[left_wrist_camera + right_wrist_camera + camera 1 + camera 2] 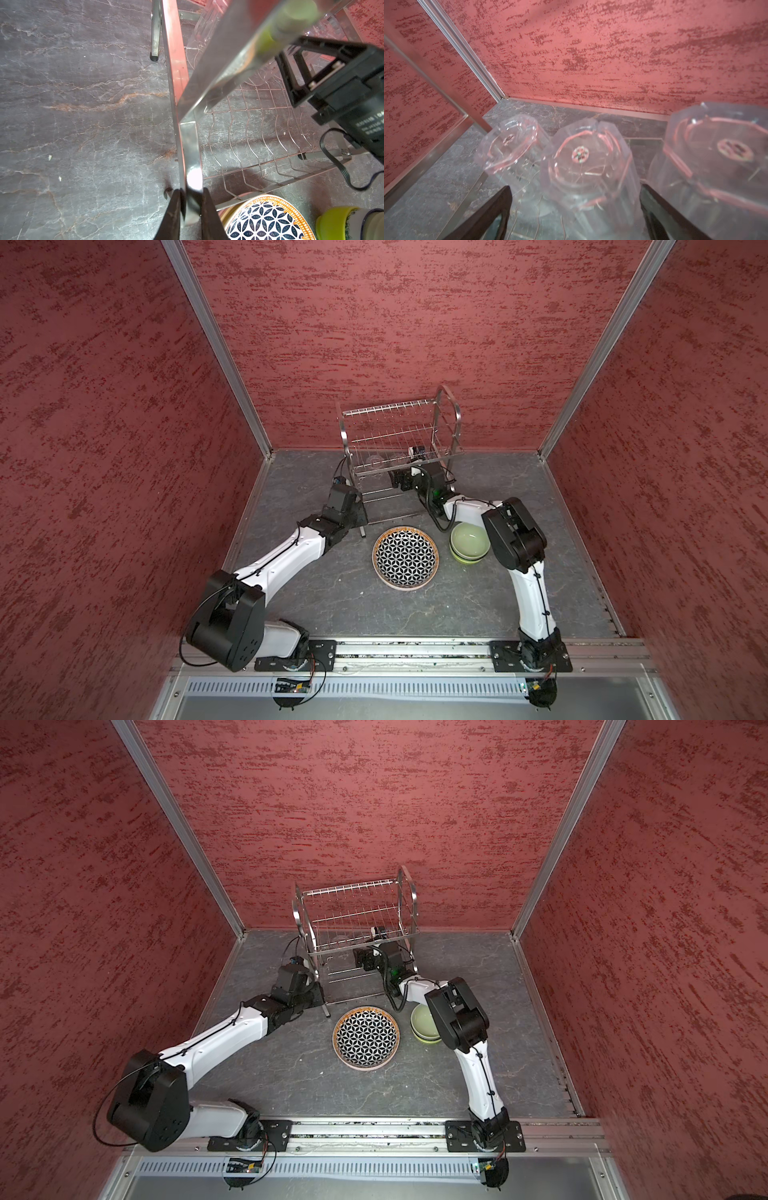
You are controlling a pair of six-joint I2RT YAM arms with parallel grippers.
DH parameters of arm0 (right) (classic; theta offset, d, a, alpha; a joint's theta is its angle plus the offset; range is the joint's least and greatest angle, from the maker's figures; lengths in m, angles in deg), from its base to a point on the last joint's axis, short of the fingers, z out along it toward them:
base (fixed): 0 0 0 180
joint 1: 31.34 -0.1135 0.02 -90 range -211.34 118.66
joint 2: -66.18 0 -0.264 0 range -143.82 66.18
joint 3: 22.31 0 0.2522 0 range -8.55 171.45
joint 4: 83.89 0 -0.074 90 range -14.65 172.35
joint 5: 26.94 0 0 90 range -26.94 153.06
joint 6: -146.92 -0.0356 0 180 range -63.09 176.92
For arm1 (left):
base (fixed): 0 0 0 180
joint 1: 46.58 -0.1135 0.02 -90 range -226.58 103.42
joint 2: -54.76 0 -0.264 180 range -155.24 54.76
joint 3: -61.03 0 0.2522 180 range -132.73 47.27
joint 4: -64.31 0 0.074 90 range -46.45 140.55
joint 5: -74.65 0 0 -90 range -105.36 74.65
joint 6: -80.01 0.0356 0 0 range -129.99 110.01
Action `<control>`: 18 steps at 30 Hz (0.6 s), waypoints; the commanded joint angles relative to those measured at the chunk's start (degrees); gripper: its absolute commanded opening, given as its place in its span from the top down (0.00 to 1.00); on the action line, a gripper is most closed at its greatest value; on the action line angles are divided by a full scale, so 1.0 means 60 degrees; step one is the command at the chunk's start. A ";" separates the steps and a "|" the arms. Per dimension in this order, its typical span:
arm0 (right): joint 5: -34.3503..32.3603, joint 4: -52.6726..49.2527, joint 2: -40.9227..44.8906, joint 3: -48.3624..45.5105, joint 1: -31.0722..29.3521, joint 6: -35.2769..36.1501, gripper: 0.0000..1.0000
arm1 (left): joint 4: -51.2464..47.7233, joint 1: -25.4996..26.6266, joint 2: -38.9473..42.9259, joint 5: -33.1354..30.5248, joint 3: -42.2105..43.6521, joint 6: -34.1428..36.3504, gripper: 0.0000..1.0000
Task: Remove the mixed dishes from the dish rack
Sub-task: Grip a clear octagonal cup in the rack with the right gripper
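Holding the shiny two-tier stainless steel wire dish rack (pixel 397 435) with my left gripper (pixel 190 199): both dark fingers (pixel 173 209) clamped on the flat steel bar of its side frame, well above the foot. Rack stands upper centre in both top views, on the grey marbled tabletop (pixel 332 605), close to the mottled red back wall (pixel 395 323).

My right gripper (pixel 575 186) sits in under the upper tier, level with the lower one, jaws spread wide. Three clear glass tumblers stand upside down in a row on the lower tier's wires. Middle tumbler (pixel 583 162) is between my fingers, one either side of it. Contact with the glass: can't tell, view is blurred. Tumbler toward the wall corner (pixel 510 143) and the third tumbler (pixel 716 155) flank it, outside my jaws.

Off the rack, centre of both top views, just in front of it: round black-and-white geometric plate with tan rim (pixel 405 558), lying flat. Just right of the plate, partly under my right arm: pale green bowl (pixel 469 537) nested on top of a lime bowl (pixel 467 561). Left wrist view also shows a white bowl with a dark blue rim (pixel 373 223) sitting inside the lime one.
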 commanded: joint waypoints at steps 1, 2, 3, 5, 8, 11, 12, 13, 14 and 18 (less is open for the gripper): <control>-0.0403 -0.0647 -0.0407 0.0699 -0.0057 0.0134 0.05 | 0.0301 0.0089 0.0509 0.0075 -0.0062 -0.0438 0.93; -0.0425 -0.0822 -0.0535 0.0934 -0.0063 0.0149 0.05 | 0.0258 0.0107 0.0540 0.0076 -0.0061 -0.0436 0.93; -0.0467 -0.0946 -0.0641 0.1115 -0.0057 0.0164 0.05 | 0.0231 0.0122 0.0548 0.0075 -0.0061 -0.0415 0.93; -0.0616 -0.1141 -0.0856 0.1480 -0.0070 0.0248 0.05 | 0.0186 0.0162 0.0588 0.0105 -0.0047 -0.0400 0.93; -0.0797 -0.1442 -0.1109 0.1919 -0.0072 0.0375 0.05 | 0.0139 0.0225 0.0605 0.0137 -0.0033 -0.0381 0.93; -0.0949 -0.1499 -0.1221 0.2100 -0.0071 0.0463 0.05 | 0.0141 0.0257 0.0613 0.0201 -0.0007 -0.0390 0.92; -0.1049 -0.1543 -0.1245 0.2155 -0.0072 0.0455 0.05 | 0.0160 0.0255 0.0607 0.0207 0.0005 -0.0373 0.92; -0.1152 -0.1551 -0.1275 0.2195 -0.0072 0.0462 0.05 | 0.0188 0.0264 0.0593 0.0203 0.0012 -0.0373 0.92; -0.1224 -0.1551 -0.1276 0.2206 -0.0072 0.0459 0.05 | 0.0210 0.0272 0.0593 0.0211 0.0027 -0.0376 0.92; -0.1268 -0.1478 -0.1347 0.2263 -0.0086 0.0397 0.09 | 0.0227 0.0276 0.0523 0.0271 0.0041 -0.0379 0.92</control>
